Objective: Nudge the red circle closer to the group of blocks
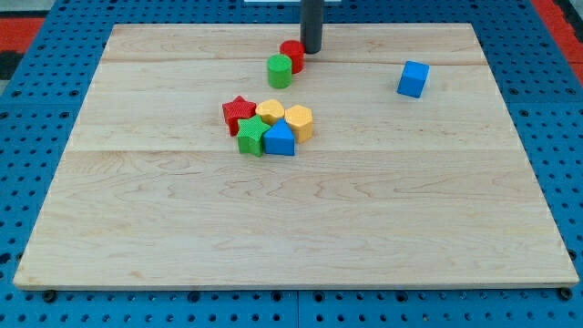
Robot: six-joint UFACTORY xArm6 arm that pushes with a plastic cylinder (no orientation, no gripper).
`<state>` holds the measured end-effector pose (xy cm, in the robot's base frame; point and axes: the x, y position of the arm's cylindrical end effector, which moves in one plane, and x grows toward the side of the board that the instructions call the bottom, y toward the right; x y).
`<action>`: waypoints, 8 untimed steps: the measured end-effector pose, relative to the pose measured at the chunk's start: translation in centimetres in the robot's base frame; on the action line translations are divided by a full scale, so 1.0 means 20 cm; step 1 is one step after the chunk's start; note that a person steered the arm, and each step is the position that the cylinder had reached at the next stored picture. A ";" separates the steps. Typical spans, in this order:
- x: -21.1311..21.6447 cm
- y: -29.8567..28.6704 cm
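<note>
Red circle (pixel 292 53): far part of the wooden board (pixel 291 219), touching the green cylinder (pixel 280 70) on its near-left side. My tip (pixel 311 51): bare rod end, no jaws, holding nothing, set just right of the red circle, at or almost at contact. Group: red star (pixel 238 113), yellow blocks (pixel 270 112) and (pixel 299 120), green star (pixel 250 135), blue block (pixel 280 140), nearer and slightly left of the circle. Judgement: a push toward near-left is wanted; the green cylinder lies in that path. Blue cube (pixel 413 78): well apart, right.
</note>
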<state>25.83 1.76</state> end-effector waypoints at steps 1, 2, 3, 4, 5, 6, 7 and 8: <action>0.09 -0.05; 0.13 -0.10; 0.19 -0.13; 0.10 -0.14; -0.08 -0.20; -0.14 -0.34; -0.04 -0.47; 0.04 -0.47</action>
<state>26.68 -7.63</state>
